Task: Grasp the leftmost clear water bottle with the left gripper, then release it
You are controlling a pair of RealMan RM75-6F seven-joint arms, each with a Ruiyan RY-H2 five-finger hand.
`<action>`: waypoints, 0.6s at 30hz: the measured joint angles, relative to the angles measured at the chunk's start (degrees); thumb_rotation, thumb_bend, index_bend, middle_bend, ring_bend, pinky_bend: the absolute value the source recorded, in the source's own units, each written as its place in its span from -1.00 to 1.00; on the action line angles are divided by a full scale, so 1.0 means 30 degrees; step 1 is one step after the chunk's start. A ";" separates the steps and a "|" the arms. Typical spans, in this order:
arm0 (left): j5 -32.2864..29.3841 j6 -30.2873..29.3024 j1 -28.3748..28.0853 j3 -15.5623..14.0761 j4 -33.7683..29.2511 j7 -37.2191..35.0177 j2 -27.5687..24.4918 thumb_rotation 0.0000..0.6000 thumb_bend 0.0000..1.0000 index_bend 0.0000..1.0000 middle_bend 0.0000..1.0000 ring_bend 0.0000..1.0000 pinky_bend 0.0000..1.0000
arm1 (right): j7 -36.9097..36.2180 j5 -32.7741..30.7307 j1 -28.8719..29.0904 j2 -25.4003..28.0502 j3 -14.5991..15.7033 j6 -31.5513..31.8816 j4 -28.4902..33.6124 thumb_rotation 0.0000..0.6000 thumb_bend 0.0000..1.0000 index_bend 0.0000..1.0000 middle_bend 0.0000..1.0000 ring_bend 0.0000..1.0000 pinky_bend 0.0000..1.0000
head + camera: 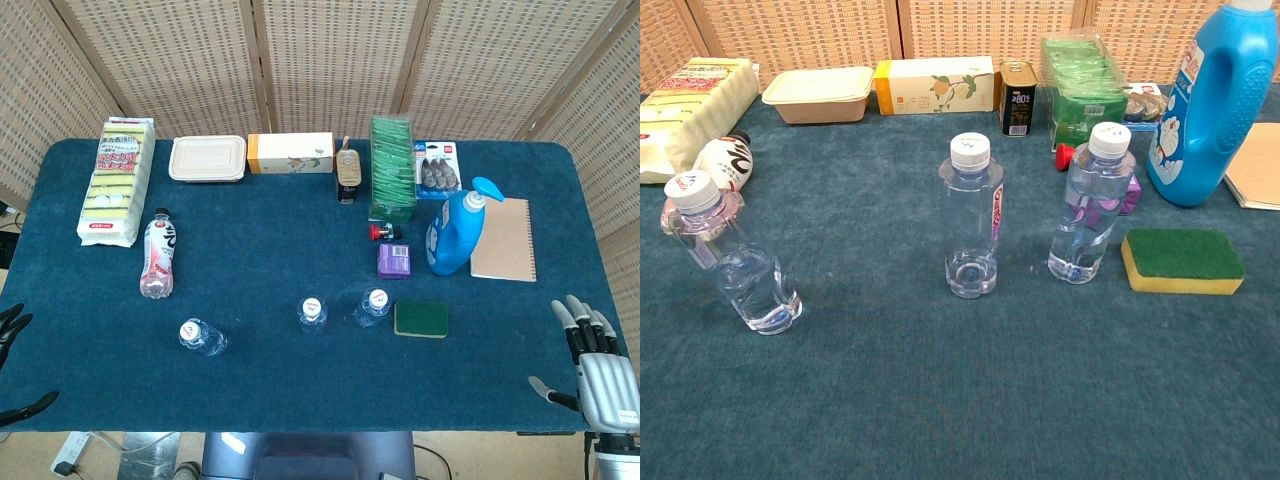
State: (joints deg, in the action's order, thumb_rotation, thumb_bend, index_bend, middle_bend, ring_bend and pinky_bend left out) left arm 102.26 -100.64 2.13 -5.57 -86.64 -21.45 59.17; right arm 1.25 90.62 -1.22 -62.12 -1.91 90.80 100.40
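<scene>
The leftmost clear water bottle (202, 337) stands near the front edge of the surface (270, 240), left of centre; in the chest view it (732, 254) appears leaning to the left, white cap on, with nothing touching it. We see two more clear bottles to its right along the same front band: the middle bottle (971, 216) upright, and the right bottle (1091, 204) just beside a green and yellow sponge (1182, 261).

The left hand (14, 335) is dark and shows only at the left edge of the head view, well apart from the leftmost clear water bottle; its visible fingers are spread and hold nothing. The right hand (592, 362) sits off the front right corner, fingers extended and apart, empty.

Behind the leftmost bottle a red and white drink bottle (158, 255) lies on its side. Along the back edge we note a sponge pack (118, 180), a beige lidded container (207, 158), and a carton (291, 153). A blue detergent jug (1216, 100) stands toward the right edge.
</scene>
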 measured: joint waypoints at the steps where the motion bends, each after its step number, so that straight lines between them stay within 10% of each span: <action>1: 0.0011 -0.0003 0.0002 -0.0008 0.0014 -0.0003 0.0002 1.00 -0.83 -1.00 -1.00 -1.00 -0.84 | -0.0030 -0.0003 -0.0013 0.0008 -0.0009 0.0033 0.0003 1.00 -0.95 -1.00 -1.00 -1.00 -1.00; 18: 0.0050 0.0842 -0.0547 0.0043 0.0125 -0.0193 0.0121 1.00 -0.83 -1.00 -1.00 -1.00 -0.84 | -0.0217 -0.0297 -0.0026 0.0057 -0.0147 0.0031 -0.0010 1.00 -0.94 -1.00 -1.00 -1.00 -1.00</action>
State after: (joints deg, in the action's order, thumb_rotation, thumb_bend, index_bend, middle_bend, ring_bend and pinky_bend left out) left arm 102.41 -98.11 0.49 -5.44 -86.27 -22.03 59.53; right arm 0.60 89.73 -1.30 -61.95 -2.35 90.89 100.37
